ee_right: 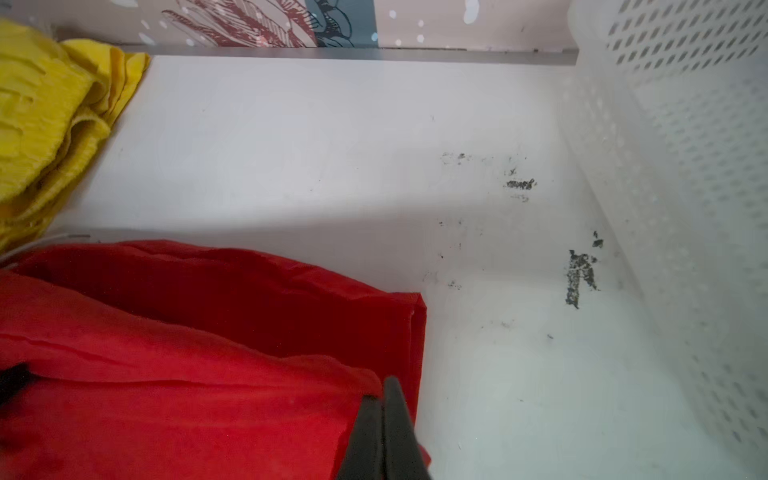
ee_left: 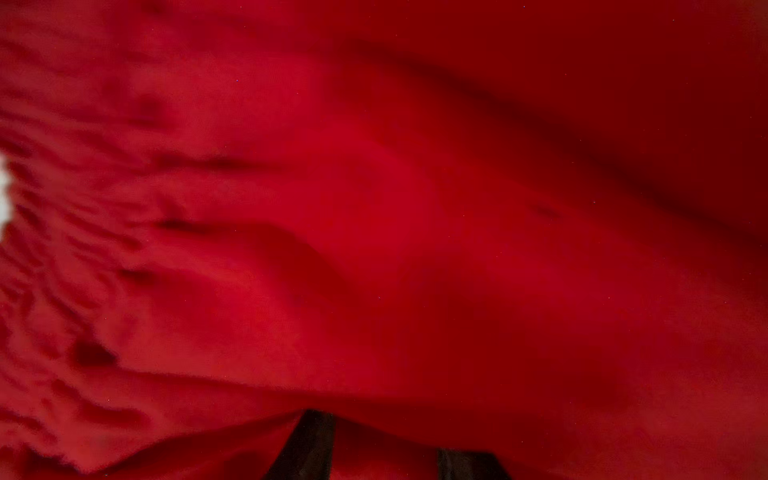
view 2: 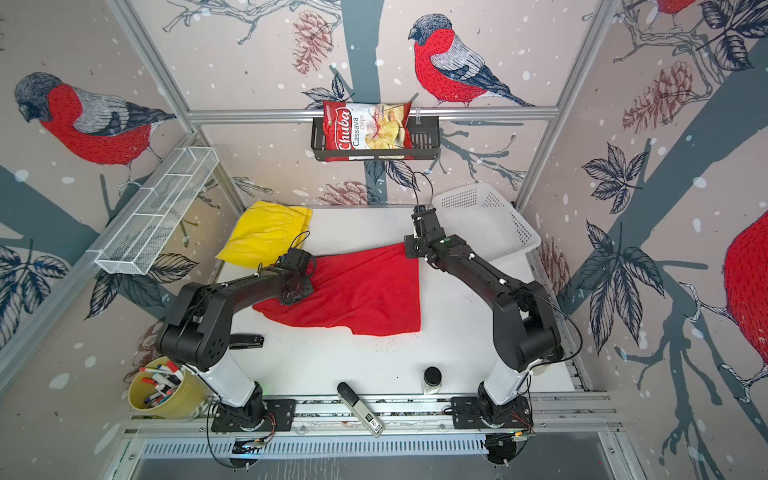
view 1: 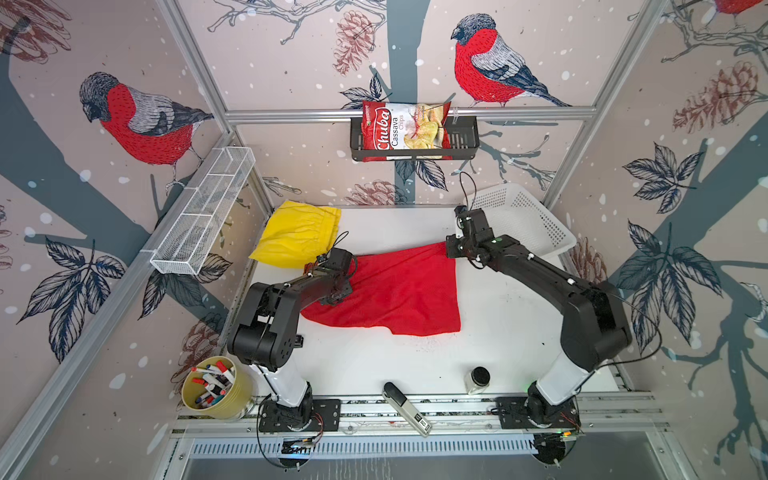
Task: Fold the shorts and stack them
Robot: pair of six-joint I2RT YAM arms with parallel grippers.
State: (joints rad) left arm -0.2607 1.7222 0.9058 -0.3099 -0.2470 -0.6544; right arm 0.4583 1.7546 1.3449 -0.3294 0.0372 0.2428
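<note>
Left gripper (ee_left: 382,436), arm reaching toward 1 o'clock: jaws partly apart. Right gripper (ee_right: 384,399), arm reaching toward 10 o'clock: jaws clamped on red shorts (ee_right: 187,374).

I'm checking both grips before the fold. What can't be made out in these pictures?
Left gripper: in the left wrist view, the blurred red shorts bury its fingertips; in both top views its own wrist covers it. Grip unclear.
Yellow shorts: near corner behind the left wrist in both top views; cut off by the frame edge in the right wrist view.
Right gripper: in both top views, hidden under its wrist.
</note>
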